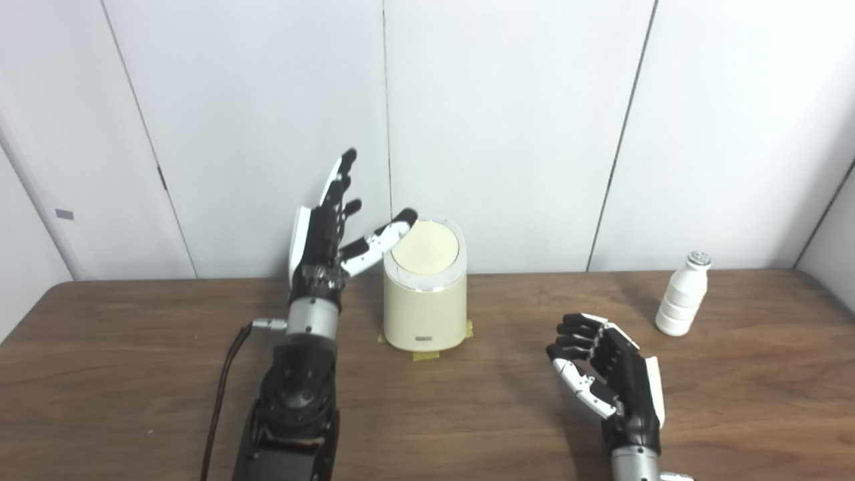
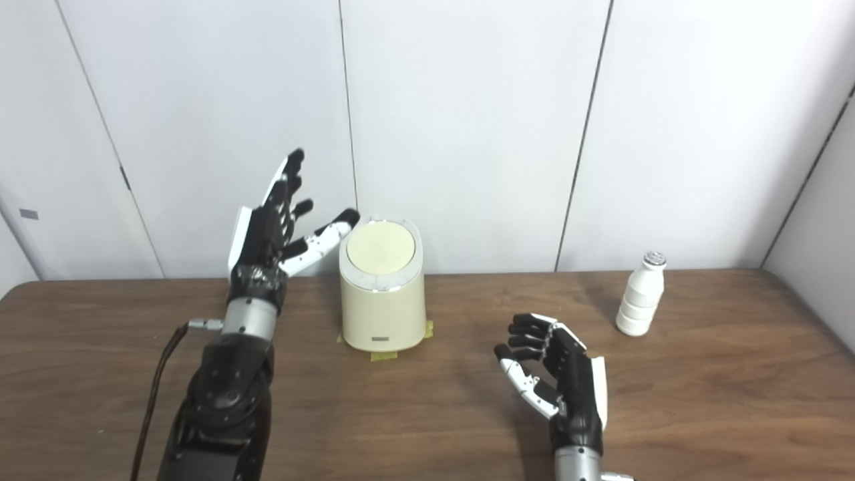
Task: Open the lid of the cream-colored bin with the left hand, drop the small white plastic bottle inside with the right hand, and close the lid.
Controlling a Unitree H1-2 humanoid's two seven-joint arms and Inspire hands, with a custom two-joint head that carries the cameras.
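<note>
The cream-colored bin [image 1: 425, 300] stands near the back middle of the table, its round lid [image 1: 425, 245] shut. My left hand [image 1: 327, 234] is raised just left of the bin, open with fingers spread; its thumb tip is at the lid's left rim. The small white plastic bottle [image 1: 682, 294] stands upright at the back right. My right hand [image 1: 604, 377] is open and empty with fingers loosely curled, low over the table, left of and nearer than the bottle.
The wooden table [image 1: 133, 374] runs to a white panelled wall close behind the bin. Yellow tape [image 1: 425, 355] marks the bin's base. A black cable [image 1: 224, 381] hangs from my left forearm.
</note>
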